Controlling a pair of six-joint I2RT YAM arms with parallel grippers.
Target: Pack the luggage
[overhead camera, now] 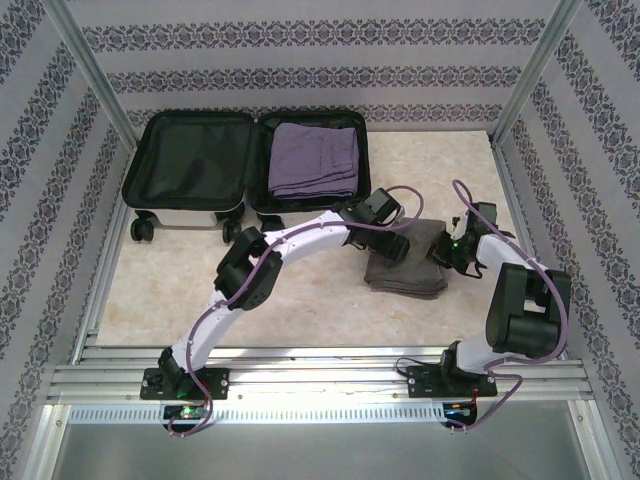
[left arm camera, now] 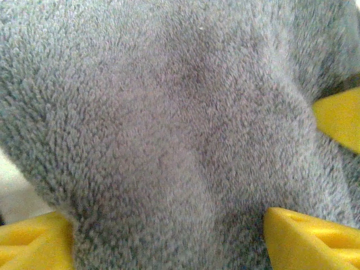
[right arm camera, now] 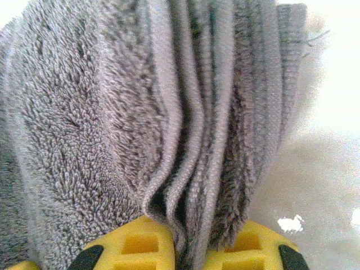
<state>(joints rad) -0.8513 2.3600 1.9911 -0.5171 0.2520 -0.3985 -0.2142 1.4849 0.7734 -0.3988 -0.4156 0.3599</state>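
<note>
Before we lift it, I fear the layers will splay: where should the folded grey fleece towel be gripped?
Pinch the folded grey fleece towel at its stacked edge, coming from the right side as the right end effector does: all layers bunch there, thin enough to clamp together.

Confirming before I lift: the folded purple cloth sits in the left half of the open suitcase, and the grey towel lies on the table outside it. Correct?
Not quite. The purple cloth sits in the right half of the open luggage, not the left; the top external view shows it. The grey towel does lie on the table outside it.
</note>
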